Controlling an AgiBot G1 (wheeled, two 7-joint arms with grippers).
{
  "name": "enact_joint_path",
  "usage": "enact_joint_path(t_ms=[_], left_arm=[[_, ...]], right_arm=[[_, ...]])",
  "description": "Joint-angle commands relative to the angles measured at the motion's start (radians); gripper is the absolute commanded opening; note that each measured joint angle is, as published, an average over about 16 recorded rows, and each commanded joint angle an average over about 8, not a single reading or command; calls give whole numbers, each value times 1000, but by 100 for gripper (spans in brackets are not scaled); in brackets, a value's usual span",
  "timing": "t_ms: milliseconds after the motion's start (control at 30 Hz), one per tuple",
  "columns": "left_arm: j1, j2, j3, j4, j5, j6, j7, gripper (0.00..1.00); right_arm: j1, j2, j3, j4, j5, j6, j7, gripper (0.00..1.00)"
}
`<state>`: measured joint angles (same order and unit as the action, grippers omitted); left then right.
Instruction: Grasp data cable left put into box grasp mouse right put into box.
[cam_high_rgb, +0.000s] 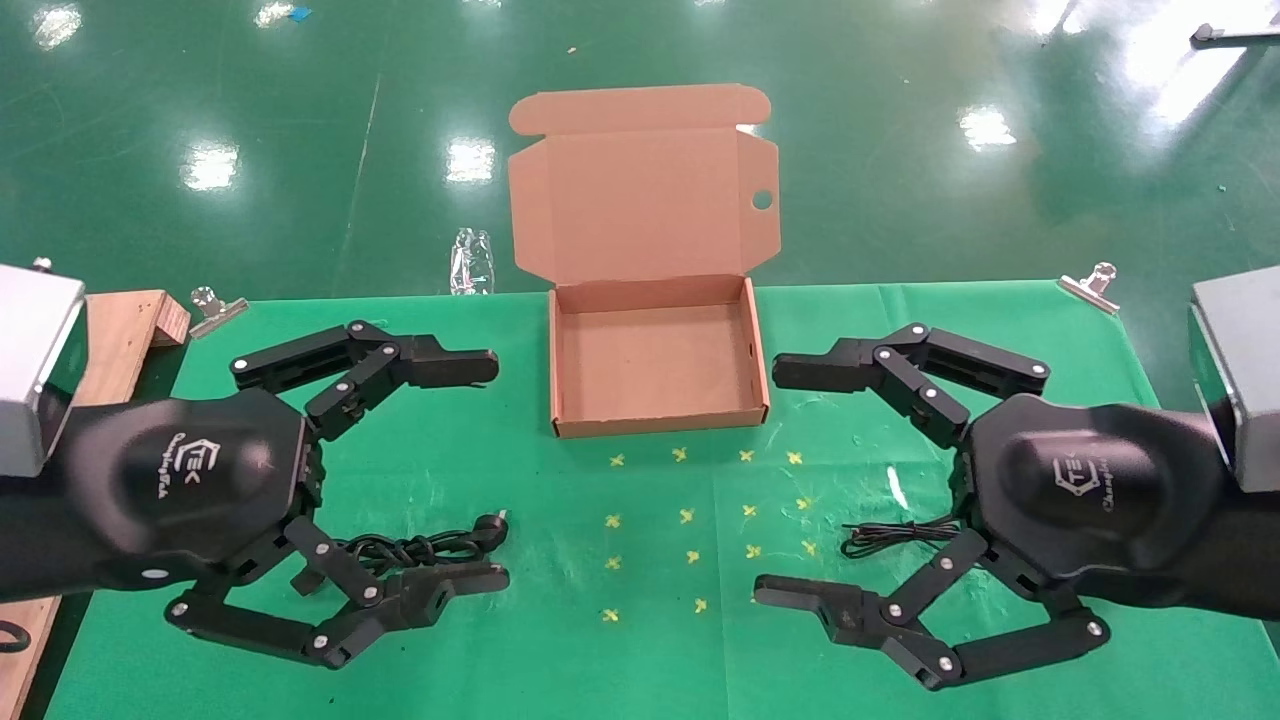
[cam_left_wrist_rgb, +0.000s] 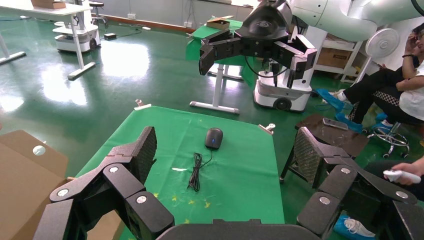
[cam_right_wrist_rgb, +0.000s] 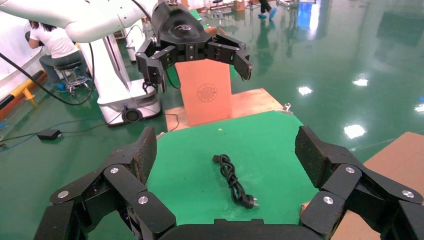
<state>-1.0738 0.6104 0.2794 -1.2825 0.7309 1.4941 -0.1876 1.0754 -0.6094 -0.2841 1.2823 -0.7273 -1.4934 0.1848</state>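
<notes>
**Both grippers wide, nothing held**

Near left: my left gripper (cam_high_rgb: 498, 470) hangs spread wide and empty over the data cable (cam_high_rgb: 425, 547), which lies on the green mat (cam_high_rgb: 650, 600). The cable looks light and floppy; I'd pinch the twisted middle (cam_right_wrist_rgb: 230, 176), not the plug.

Near right: my right gripper (cam_high_rgb: 765, 480) is equally spread and empty. The mouse (cam_left_wrist_rgb: 213, 138) looks hard and smooth; I'd grip across its sides. From the head it is hidden under my arm, only its cord (cam_high_rgb: 890, 537) showing.

Far centre: the box (cam_high_rgb: 657, 425), lid up, holds nothing.

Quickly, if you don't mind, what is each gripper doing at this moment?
Left gripper: open, holding nothing, above the twisted black data cable.
Right gripper: open, holding nothing, the black oval mouse lying apart on the green cloth.
</notes>
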Motion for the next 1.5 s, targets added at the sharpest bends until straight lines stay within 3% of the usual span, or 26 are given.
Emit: enact_joint_path(t_ms=[33,1500], left_arm=[[0,0,0,0,0,0,0,100],[3,-5,8,-1,25,0,7,100]], right_arm=[[0,0,0,0,0,0,0,100],[-4,0,-2,-2,-5,-2,-6,100]])
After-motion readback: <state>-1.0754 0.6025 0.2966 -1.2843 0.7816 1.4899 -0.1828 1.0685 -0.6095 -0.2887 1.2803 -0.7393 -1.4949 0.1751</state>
